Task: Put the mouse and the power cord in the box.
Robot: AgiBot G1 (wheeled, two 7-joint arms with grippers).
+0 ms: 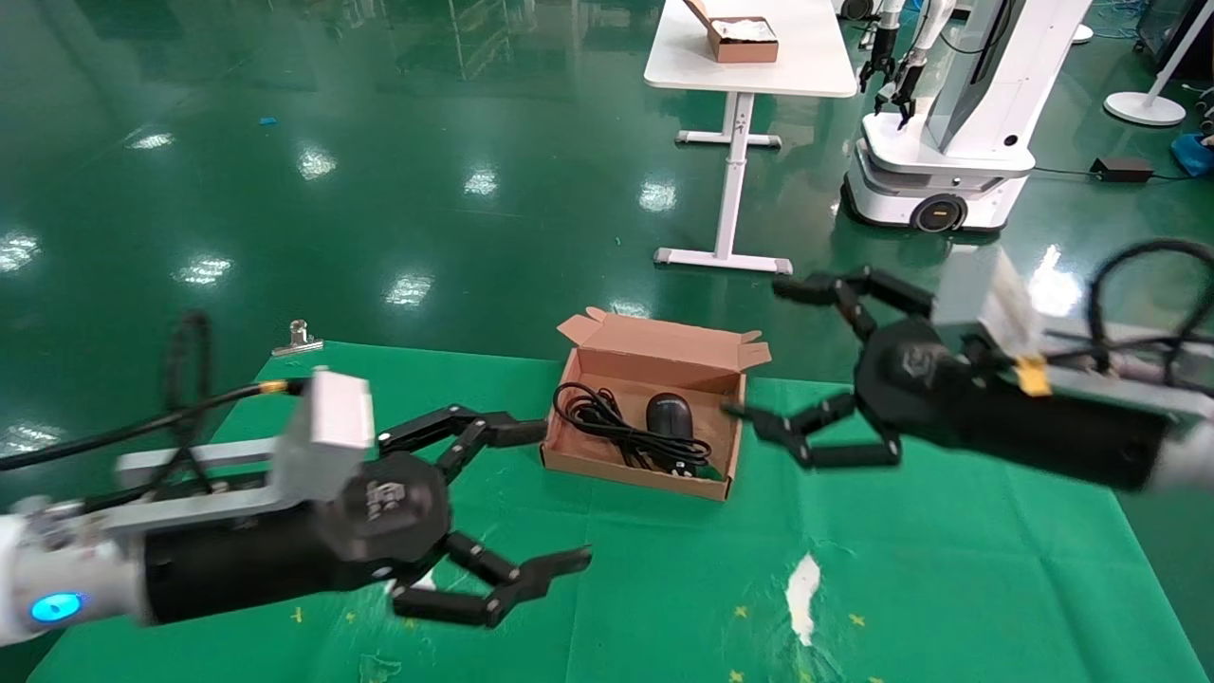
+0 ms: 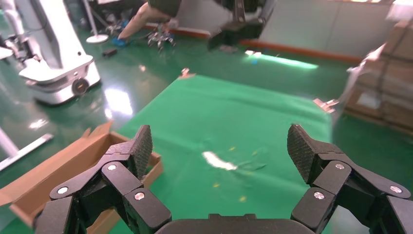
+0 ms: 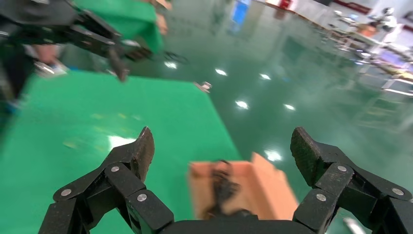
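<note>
Resting in box: the mouse [image 1: 670,415] lies on the floor of the box [image 1: 654,474], toward its right side, with the power cord [image 1: 597,415] coiled just beside it on the left.
Box: its lid flaps stand open at the back; it sits on the green cloth [image 1: 854,531] between the two grippers.
Left gripper [image 1: 555,498]: fingers spread wide, empty, hovering left of the box with its upper finger [image 1: 493,432] near the box's left wall.
Right gripper [image 1: 763,356]: fingers spread wide, empty, raised just right of the box.
Head view only: the mouse shows clearly, and a white table [image 1: 806,66] with a smaller box [image 1: 744,40] stands far behind.
Left wrist view: much of the open box shows; its contents are hidden.
Right wrist view: the box [image 3: 263,190] shows blurred, with a dark tangle [image 3: 221,187] inside; mouse and cord cannot be told apart.
</note>
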